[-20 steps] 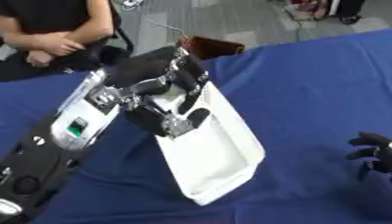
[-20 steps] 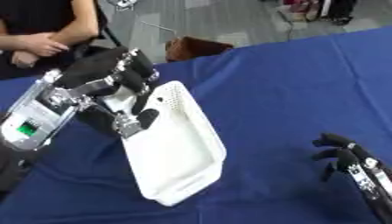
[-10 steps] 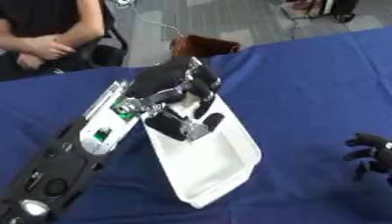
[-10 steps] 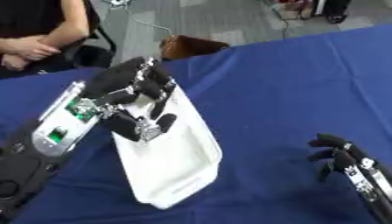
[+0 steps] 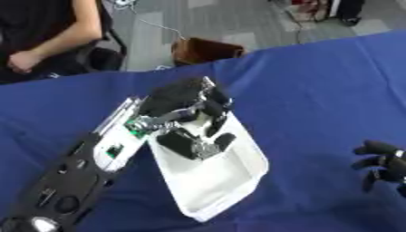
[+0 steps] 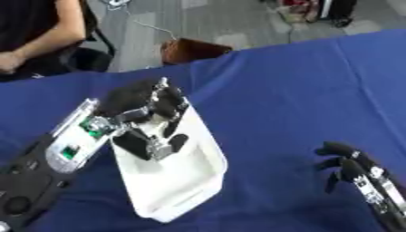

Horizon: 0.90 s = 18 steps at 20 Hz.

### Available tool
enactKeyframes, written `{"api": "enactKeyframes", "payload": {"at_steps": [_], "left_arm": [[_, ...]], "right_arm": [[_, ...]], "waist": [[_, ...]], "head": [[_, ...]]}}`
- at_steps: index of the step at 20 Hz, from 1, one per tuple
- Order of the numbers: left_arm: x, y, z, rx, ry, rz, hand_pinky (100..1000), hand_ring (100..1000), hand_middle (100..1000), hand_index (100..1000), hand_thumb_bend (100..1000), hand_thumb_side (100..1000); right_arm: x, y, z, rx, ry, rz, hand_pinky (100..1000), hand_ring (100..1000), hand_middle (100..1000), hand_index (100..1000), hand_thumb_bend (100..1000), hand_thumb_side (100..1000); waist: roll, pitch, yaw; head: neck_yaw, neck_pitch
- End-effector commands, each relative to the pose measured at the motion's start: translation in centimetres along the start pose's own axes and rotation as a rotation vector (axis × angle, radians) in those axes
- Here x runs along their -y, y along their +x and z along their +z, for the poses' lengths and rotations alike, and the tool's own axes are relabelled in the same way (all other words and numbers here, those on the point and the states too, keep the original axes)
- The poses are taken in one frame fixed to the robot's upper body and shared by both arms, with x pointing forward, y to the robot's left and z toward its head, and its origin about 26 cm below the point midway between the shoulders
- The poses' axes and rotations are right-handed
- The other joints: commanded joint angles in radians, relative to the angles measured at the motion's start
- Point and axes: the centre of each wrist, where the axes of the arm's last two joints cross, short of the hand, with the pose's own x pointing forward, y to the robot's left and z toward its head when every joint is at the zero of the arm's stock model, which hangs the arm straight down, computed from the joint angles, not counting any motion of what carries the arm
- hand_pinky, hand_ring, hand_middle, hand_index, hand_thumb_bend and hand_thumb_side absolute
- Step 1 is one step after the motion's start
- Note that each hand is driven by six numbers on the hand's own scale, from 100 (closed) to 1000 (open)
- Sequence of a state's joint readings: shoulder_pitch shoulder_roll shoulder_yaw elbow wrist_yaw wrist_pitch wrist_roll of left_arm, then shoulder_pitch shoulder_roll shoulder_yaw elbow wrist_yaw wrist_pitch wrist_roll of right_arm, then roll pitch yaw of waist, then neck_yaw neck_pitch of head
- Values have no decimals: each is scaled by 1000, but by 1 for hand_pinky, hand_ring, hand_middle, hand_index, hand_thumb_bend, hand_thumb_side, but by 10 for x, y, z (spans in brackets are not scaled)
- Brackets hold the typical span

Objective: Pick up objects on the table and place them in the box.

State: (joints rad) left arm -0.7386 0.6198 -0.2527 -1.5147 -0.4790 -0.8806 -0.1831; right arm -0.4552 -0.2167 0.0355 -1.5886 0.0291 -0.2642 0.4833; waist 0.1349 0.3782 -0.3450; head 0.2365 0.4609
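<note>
Right now the left hand [image 5: 186, 115] hangs over the white box [image 5: 214, 181], which sits on the blue table [image 5: 317, 81] a little left of its middle, with one corner pointing toward the near edge. Its arm comes in from the near left corner and lies across the box's left side. The fingers are curled downward into the far end of the box, and their dark tips [image 5: 215, 140] sit against the white inside. What they hold cannot be told; something pale shows between them, so the hand reads as closed on it. The near half of the box shows bare white floor and a raised rim.

Over by the near right corner the right hand [image 6: 353, 167] rests just above the cloth, well apart from the box, its fingers pointing left and relaxed, holding nothing.

Beyond the far edge of the table a brown bag [image 5: 205, 49] stands on the grey floor, and a cable [image 5: 155, 25] trails across the floor behind it
</note>
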Motion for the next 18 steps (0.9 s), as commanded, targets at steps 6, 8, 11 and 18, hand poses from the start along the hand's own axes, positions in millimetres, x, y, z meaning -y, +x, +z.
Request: {"api": "enactKeyframes", "payload": {"at_steps": [6,8,11,18], "left_arm": [[17,-6,21,-63,-144,-22,600,681,769,757,100,789],[23,-7,26,-83,-166,-25,634,719,801,784,100,805],[28,-8,28,-98,-177,-34,684,766,839,812,100,809],[22,-7,25,-80,-131,-59,763,817,873,856,100,861]], "right_arm": [[8,4,0,15,-23,21,421,680,762,902,100,886],[9,4,0,15,-26,22,421,680,762,902,100,886],[9,4,0,15,-28,23,421,680,762,902,100,886],[8,2,2,10,-30,19,421,680,762,902,100,887]], "waist": [[-19,-12,9],[-22,-12,11],[-25,-11,13],[-30,-16,17]], "head": [[6,-7],[6,-7],[5,-6],[5,-5]]}}
